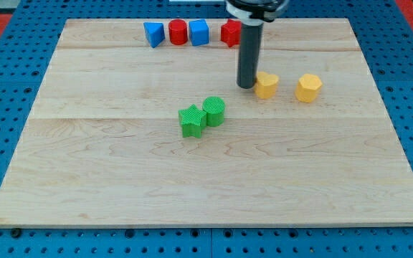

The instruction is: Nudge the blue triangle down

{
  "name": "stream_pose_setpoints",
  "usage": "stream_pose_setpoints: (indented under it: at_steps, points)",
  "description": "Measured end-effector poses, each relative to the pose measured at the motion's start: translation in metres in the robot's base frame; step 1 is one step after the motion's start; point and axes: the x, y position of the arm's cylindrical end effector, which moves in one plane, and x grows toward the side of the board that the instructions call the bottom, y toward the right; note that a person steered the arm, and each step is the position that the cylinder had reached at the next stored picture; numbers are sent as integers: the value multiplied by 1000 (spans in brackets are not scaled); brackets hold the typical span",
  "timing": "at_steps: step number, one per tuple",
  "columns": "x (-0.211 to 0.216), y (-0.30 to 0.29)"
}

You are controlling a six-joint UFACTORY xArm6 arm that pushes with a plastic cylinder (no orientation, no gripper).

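My tip (246,86) rests just left of yellow heart block (266,85). Blue triangle (153,34) far-left, well apart, untouched. No jaws fitted: bare rod only.

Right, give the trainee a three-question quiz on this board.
1. True or false: my tip is touching the blue triangle.
2. Which block is nearest my tip? A) green star B) yellow heart C) blue cube
3. Fill in: the green cylinder sits against the green star's ____ side in the view.

Key: 1 false, my tip stands far to the view's right of it, beside the yellow heart; 2 B; 3 right.
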Motion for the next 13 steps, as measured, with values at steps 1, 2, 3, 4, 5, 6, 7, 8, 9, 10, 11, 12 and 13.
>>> stream_pose_setpoints:
  at_steps: [1,2,3,4,5,6,7,8,9,10,11,12,13]
  points:
    - [6,16]
    - [18,-26]
    - [18,-28]
    - [18,-28]
    - [18,-27]
    - [18,-27]
    - [18,-26]
    - [18,-25]
    - [12,-42]
    - [-13,-100]
    - [-44,-168]
    - [-122,-215]
    - [-164,-288]
